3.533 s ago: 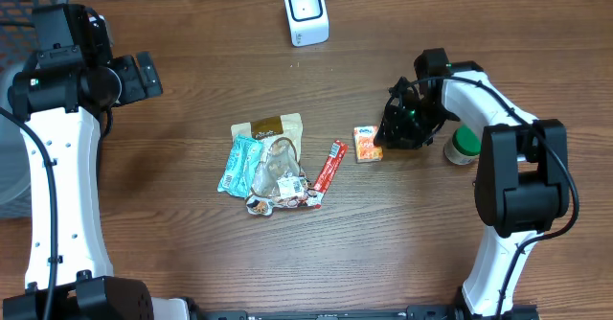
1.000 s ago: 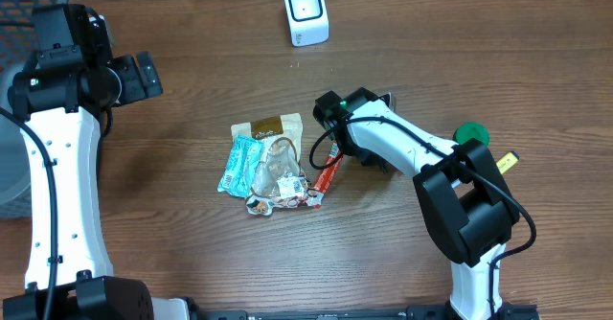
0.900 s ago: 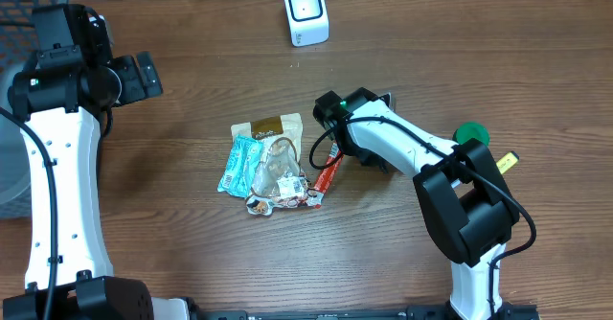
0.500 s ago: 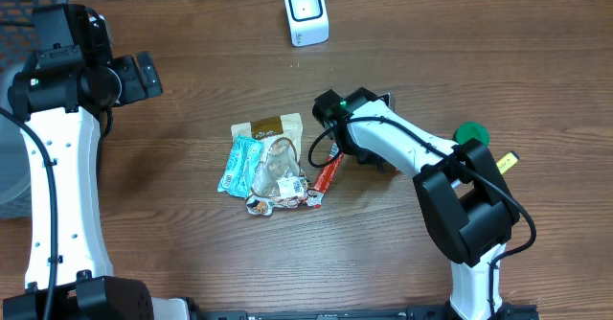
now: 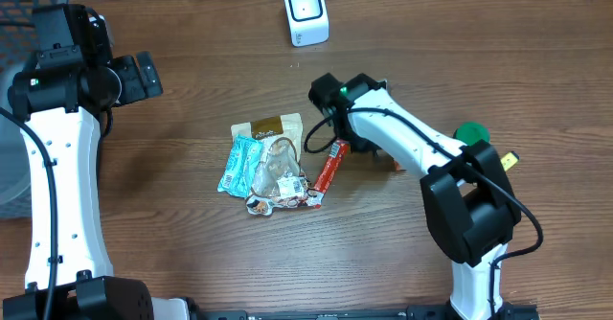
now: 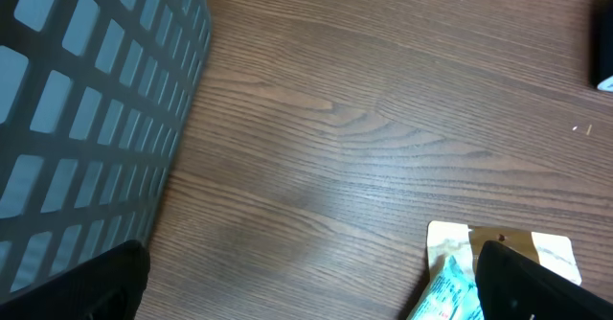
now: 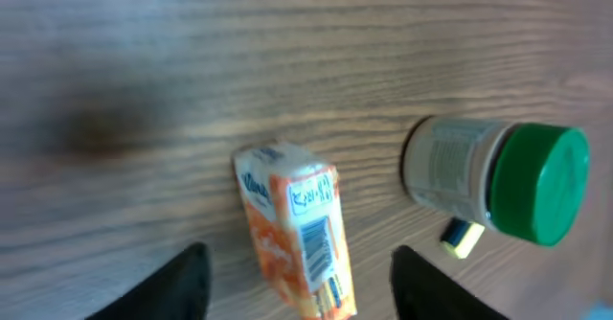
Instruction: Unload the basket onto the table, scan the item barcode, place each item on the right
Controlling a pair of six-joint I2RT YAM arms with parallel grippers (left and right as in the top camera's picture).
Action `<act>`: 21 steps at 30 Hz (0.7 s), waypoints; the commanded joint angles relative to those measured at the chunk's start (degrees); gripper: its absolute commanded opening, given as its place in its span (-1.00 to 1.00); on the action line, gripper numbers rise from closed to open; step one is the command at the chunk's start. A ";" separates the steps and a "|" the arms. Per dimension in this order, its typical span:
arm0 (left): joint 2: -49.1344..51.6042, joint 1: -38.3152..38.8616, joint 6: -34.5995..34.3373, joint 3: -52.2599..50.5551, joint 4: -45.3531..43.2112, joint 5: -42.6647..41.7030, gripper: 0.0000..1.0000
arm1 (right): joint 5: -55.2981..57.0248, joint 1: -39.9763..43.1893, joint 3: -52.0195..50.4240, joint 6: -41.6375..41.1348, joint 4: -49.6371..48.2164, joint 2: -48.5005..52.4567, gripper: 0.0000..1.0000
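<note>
Your right end effector (image 7: 299,262) stands part open and holds nothing: its two fingers (image 7: 182,282) sit either side of the box (image 7: 287,219), and bare table (image 7: 287,52) shows on both flanks. The box is orange and lies flat on the table. It shows you a white barcode (image 7: 321,248) panel on its upper face; bars and digits are present but too blurred to read. Blue lettering near its far end is also unreadable. Near it, on the right of the wrist view, is a jar (image 7: 450,171) with a green lid (image 7: 536,184); its label print is too small to make out. A small yellow piece (image 7: 462,236) lies just beside the jar. In the overhead view the right arm covers most of the box, which is well apart from the white scanner (image 5: 305,11) at the far edge. Left of the arm lies a red stick (image 5: 330,165), its lower end touching a pile (image 5: 263,167) of packets. Your left end effector (image 6: 311,262) is wide open and empty, above table between a grey mesh basket (image 6: 96,100) and a tan packet (image 6: 498,248).
</note>
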State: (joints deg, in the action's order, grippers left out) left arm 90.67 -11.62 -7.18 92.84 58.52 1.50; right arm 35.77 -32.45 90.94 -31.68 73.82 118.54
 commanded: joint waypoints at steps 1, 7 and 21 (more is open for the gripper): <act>0.42 0.39 -0.74 0.63 -0.07 -0.46 1.00 | -6.47 2.89 1.51 3.98 -0.22 -3.32 0.28; 0.42 0.39 -0.74 0.63 -0.07 -0.46 0.99 | -21.24 9.79 1.22 8.24 -0.26 -3.32 0.26; 0.42 0.39 -0.74 0.63 -0.07 -0.46 1.00 | -27.96 14.05 -1.92 10.97 -3.32 -3.30 0.11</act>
State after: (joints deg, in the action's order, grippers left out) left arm 90.67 -11.62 -7.18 92.84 58.52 1.52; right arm 9.06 -18.39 90.37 -21.17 71.02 117.36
